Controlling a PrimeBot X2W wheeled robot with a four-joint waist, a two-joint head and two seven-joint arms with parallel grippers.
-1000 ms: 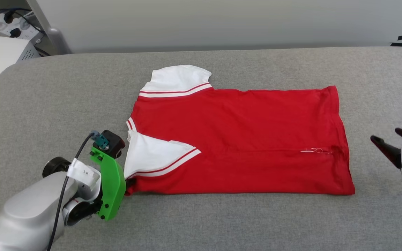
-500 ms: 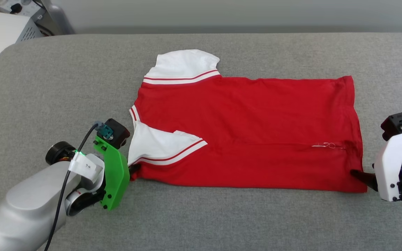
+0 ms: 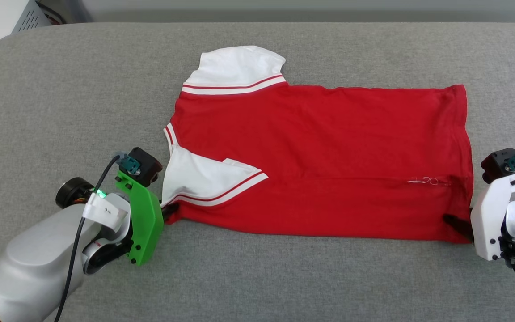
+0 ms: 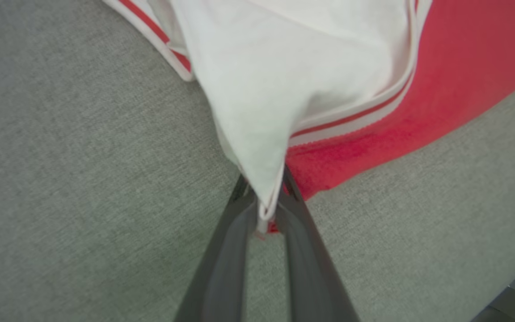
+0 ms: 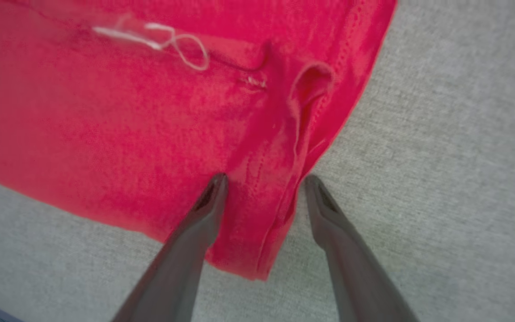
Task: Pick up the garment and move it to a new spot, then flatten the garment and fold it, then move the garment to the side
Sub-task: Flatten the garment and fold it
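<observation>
Across the middle of the grey-covered bench (image 3: 61,89) the garment (image 3: 320,147) lies spread flat, its collar end toward the bench's left side and its hem toward the right. It is nearer the back edge than the front. One white sleeve (image 3: 237,67) sticks out toward the back edge, with its striped trim along the seam. The other sleeve (image 3: 199,181) is folded in over the red body and lies at a slant. A loose loop of white thread (image 3: 423,181) sits on the red cloth near the hem, on a faint line that runs along the shirt.

At the front left corner of the garment, the left tool (image 4: 264,201) is pinched tight on the cloth. The point of the white sleeve and a bit of red fabric are squeezed between its two dark fingers, low against the bench. Its green wrist bracket (image 3: 143,223) stands just beside the shirt.

At the front right corner, the right tool (image 5: 264,181) stands wide and grips nothing. It straddles the hem corner: one finger (image 5: 204,210) rests on top of the red cloth, the other (image 5: 329,214) is on the grey cover just outside the hem edge. A small pucker of hem rises just beyond the tips.
</observation>
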